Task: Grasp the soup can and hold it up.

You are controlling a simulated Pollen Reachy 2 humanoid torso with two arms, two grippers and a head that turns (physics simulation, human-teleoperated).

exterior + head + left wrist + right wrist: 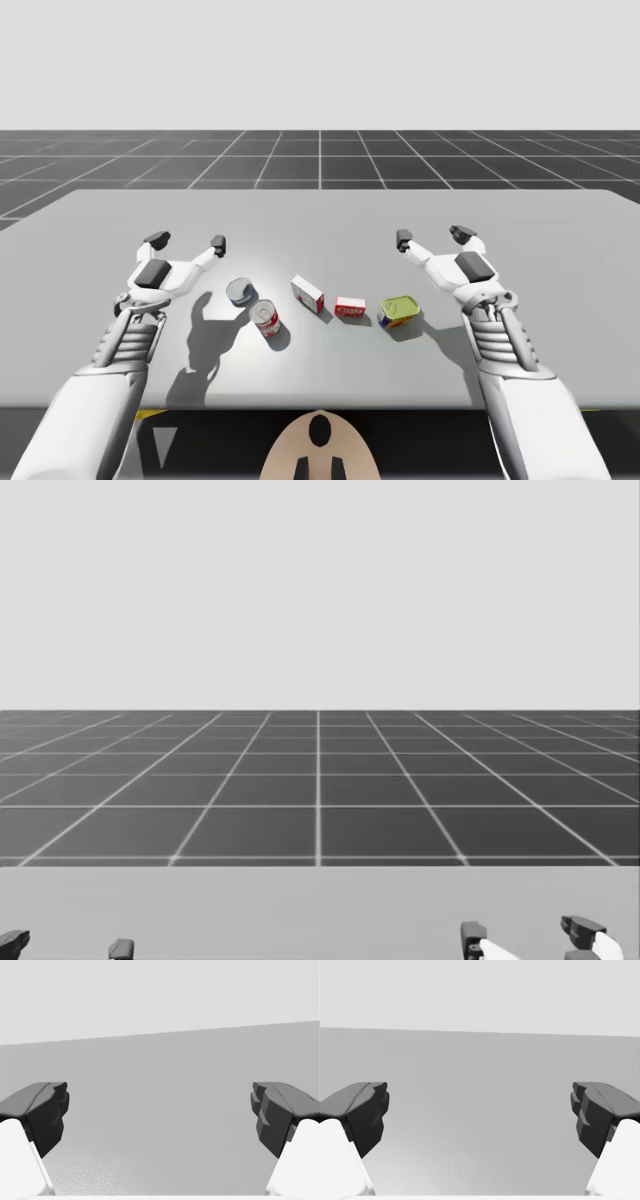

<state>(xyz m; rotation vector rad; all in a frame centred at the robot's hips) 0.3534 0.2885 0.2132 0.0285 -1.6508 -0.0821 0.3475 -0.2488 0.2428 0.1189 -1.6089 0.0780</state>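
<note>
five items line the grey table (320, 215) at the high view's lower middle: a blue can (240, 292), the red and white soup can (266, 318) just beside it, a white box (308, 294), a red box (350, 307), a green can (399, 311). my left gripper (187, 241), fingers spread, hovers left of them; my right gripper (433, 236), also spread, at right.

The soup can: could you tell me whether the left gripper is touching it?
Apart. In the high view the left gripper stands open, with bare table between it and the soup can.
</note>
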